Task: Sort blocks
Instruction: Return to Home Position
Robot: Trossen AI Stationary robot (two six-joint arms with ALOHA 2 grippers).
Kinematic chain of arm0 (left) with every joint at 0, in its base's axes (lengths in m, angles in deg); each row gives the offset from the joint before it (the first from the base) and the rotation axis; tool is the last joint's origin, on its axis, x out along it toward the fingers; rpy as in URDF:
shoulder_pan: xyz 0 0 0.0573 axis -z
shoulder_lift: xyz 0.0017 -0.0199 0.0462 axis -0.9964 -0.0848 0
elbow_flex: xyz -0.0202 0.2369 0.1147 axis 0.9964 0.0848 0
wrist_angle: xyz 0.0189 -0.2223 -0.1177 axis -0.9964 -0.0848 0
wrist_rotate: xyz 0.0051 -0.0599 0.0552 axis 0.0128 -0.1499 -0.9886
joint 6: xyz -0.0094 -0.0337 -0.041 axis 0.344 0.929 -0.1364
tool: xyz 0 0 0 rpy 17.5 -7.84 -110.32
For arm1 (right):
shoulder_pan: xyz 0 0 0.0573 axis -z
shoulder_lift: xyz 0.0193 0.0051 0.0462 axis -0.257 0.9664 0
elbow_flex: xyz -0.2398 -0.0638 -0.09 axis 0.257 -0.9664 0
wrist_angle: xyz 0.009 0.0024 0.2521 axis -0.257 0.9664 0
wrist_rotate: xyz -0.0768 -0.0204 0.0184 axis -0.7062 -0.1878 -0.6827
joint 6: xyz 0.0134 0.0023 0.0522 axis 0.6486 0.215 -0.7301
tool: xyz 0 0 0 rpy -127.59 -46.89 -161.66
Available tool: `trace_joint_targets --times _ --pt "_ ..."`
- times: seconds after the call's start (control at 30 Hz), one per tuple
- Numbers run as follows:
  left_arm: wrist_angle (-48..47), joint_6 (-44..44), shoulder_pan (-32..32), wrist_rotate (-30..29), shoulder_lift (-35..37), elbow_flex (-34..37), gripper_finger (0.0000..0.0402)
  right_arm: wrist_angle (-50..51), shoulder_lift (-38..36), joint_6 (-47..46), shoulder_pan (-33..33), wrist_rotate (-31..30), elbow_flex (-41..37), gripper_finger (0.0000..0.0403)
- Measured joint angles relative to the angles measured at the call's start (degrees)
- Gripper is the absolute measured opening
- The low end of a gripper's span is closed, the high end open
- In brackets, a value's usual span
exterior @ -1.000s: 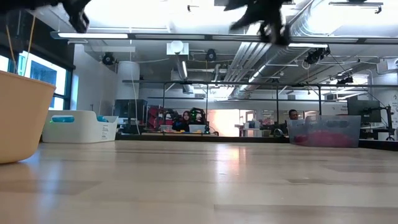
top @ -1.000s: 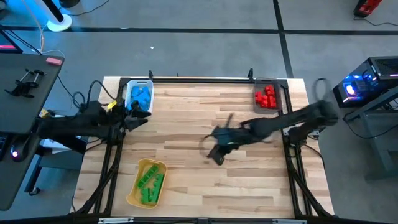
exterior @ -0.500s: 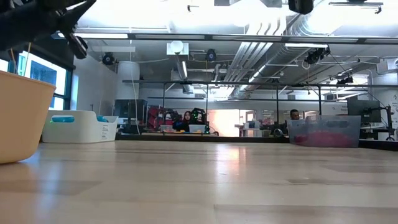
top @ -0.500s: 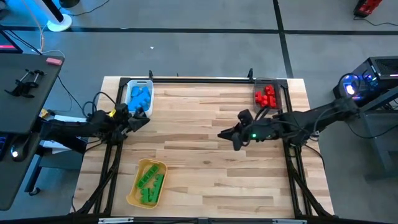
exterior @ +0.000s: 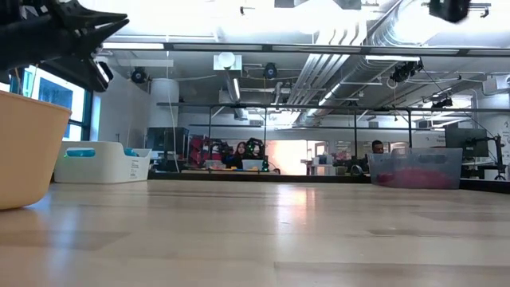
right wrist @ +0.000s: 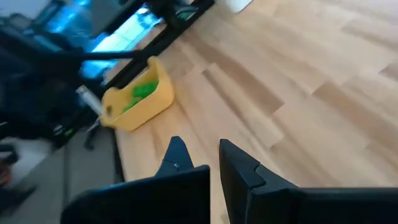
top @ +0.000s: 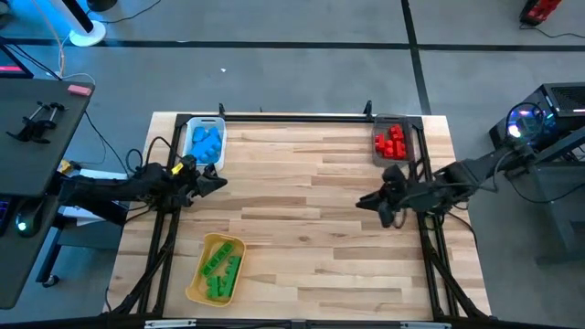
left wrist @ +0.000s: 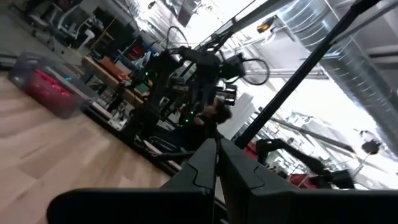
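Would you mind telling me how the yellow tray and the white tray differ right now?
The yellow tray holds green blocks; the white tray holds blue blocks. In the high view, the yellow tray lies askew near the bottom left of the table, while the white tray sits square in its top-left corner. Both stand on the table's left half, each holding one colour.

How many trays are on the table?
3, in the high view: white tray of blue blocks upper left, grey tray of red blocks upper right, yellow tray of green blocks lower left. None looks hidden.
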Motion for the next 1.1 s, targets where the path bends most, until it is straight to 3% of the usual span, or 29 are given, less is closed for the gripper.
trace_joint_targets --times 0.1,0.23,0.4,0.5,0.73,0.97,1.1 --pt "0.0 2.37 0.0 0.0 0.0 0.0 0.0007 -6.05 -7.77 0.16 -0.9 2.27 -8.96 0.0" --pt "-0.24 3.38 0.0 0.01 0.0 0.0 0.0007 -24.45 -18.44 5.06 0.02 5.44 -24.23 0.0" --pt "-0.52 3.38 0.0 0.0 0.0 0.0 0.0007 -53.91 -26.32 13.14 7.5 12.88 -41.15 0.0" --pt "-0.53 3.38 0.0 0.0 0.0 0.0 0.0007 -62.83 -27.81 15.44 13.45 19.79 -46.92 0.0" --pt "-0.54 3.38 0.0 0.0 0.0 0.0 0.0007 -65.29 -30.35 21.18 21.56 31.91 -50.56 0.0" --pt "-0.55 3.38 0.0 -0.02 0.0 -0.02 0.0007 -60.55 -32.38 29.14 24.97 33.51 -50.57 0.0" --pt "-0.55 3.38 0.0 -0.02 0.0 -0.02 0.0007 -66.17 -32.47 30.09 25.81 34.33 -53.62 0.0"
